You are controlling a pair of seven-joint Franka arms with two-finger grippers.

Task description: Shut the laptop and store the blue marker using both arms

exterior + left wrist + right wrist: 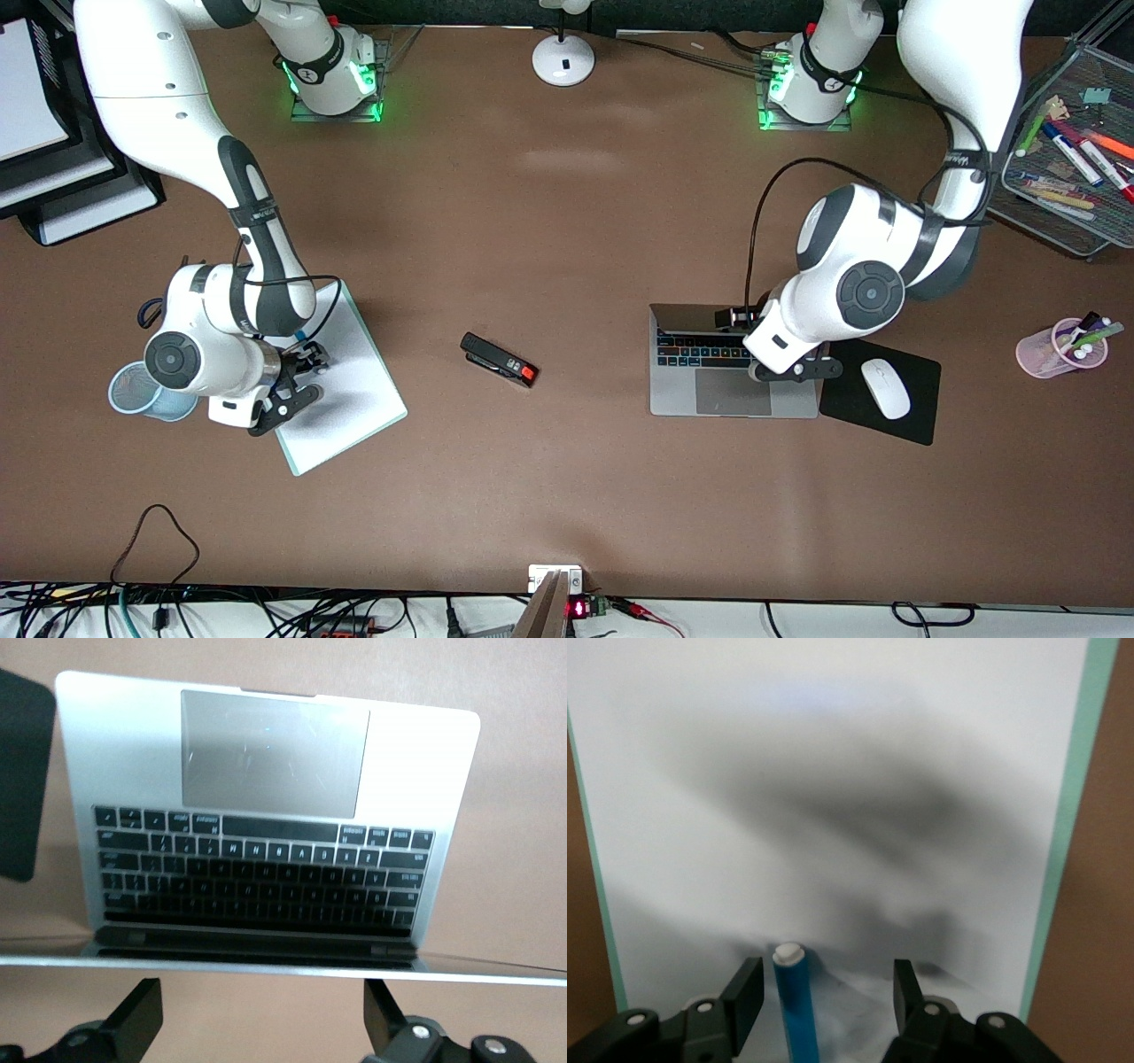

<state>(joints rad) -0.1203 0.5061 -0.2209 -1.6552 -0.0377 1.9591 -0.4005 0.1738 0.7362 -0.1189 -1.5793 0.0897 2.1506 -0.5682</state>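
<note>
The laptop point(735, 394) lies open toward the left arm's end of the table, keyboard and trackpad showing. My left gripper point(793, 368) hangs over it, open. In the left wrist view the lid's thin silver edge point(266, 964) runs just past the two fingers of the left gripper point(261, 1028), with nothing between them. The blue marker point(796, 1010), white end showing, lies on a white pad point(833, 771). My right gripper point(824, 997) is open around it. The marker sits close to one finger point(747, 992) and apart from the other.
The white pad point(345, 390) has a teal rim. A blue mesh cup point(133, 390) stands beside the right arm. A black stapler point(499, 360) lies mid-table. A mouse point(886, 388) rests on a black mat point(917, 416) beside the laptop. A pink pen cup point(1045, 354) and mesh tray point(1045, 213) stand at the left arm's end.
</note>
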